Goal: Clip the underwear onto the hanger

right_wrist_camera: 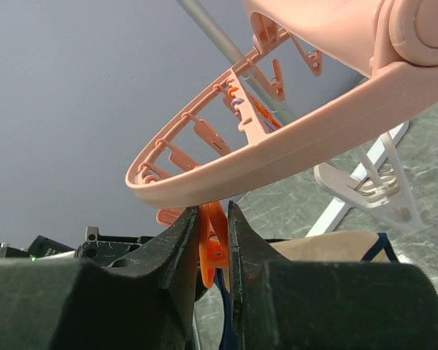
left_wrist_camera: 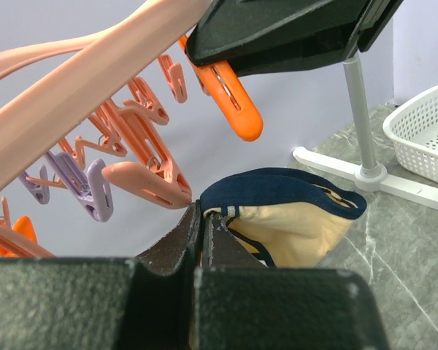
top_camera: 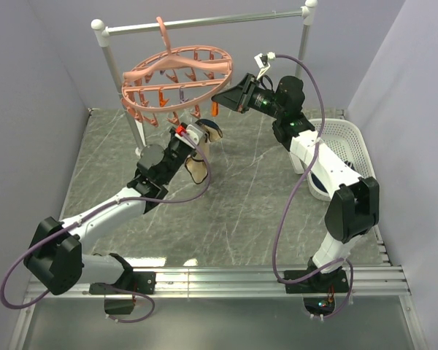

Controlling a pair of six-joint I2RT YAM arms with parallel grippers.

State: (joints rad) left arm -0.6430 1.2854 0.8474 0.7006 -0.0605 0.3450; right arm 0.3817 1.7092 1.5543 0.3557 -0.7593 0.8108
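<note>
The salmon-pink round hanger [top_camera: 177, 75] hangs by its hook from the rack bar, with many clips dangling from it. My left gripper [top_camera: 202, 136] is shut on the navy waistband of the beige underwear [top_camera: 198, 168] and holds it up just under the hanger's near right rim. In the left wrist view my left gripper [left_wrist_camera: 202, 217] pinches the underwear [left_wrist_camera: 299, 227] next to a pink clip. My right gripper [top_camera: 223, 100] is shut on an orange clip [top_camera: 215, 110] at the hanger's right rim. In the right wrist view my right gripper [right_wrist_camera: 214, 219] squeezes that clip [right_wrist_camera: 213, 244] under the ring [right_wrist_camera: 277, 157], with the underwear [right_wrist_camera: 336, 246] just behind.
The silver-and-white rack [top_camera: 204, 26] stands at the back, and its foot [left_wrist_camera: 365, 173] rests on the marble table. A white laundry basket [top_camera: 341, 143] sits at the right behind my right arm. Grey walls close in both sides.
</note>
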